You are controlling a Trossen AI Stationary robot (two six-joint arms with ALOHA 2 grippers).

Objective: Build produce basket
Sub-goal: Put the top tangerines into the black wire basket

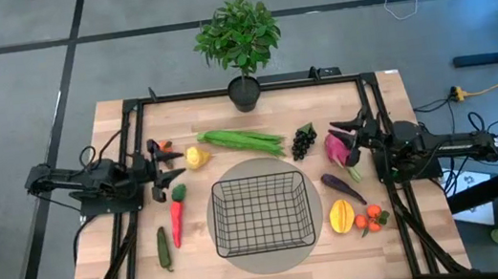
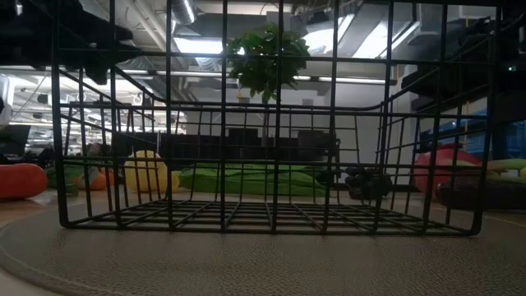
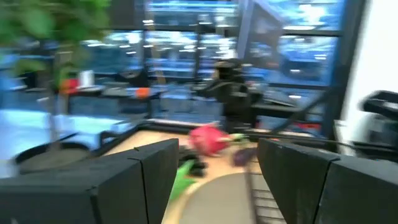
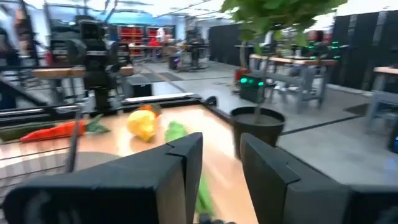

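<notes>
basket [image 1: 263, 214] sits empty on the round grey mat [image 1: 317, 229] at the near-middle of the tabletop [image 1: 416, 233]; nothing in it yet; near-left of it lie the cucumber [image 1: 163, 248] and the red chili [image 1: 177, 218], side by side but apart; near-right there's the mango [image 1: 341, 215] w/ the orange tomatoes [image 1: 371, 222] just beside it, eggplant [image 1: 343, 188] a bit further back; left claw [image 1: 165, 166] hangs over the left side w/ fingers spread wide, nothing between them, lemon [image 1: 197, 156] just next to it; right claw [image 1: 350, 143] is over the right side by the pink radish [image 1: 337, 149], fingers partly apart w/ a gap showing in the right wrist view, empty afaict; behind the basket: green beans [image 1: 242, 141] and black grapes [image 1: 303, 140]; potted plant [image 1: 238, 40] at the far edge
</notes>
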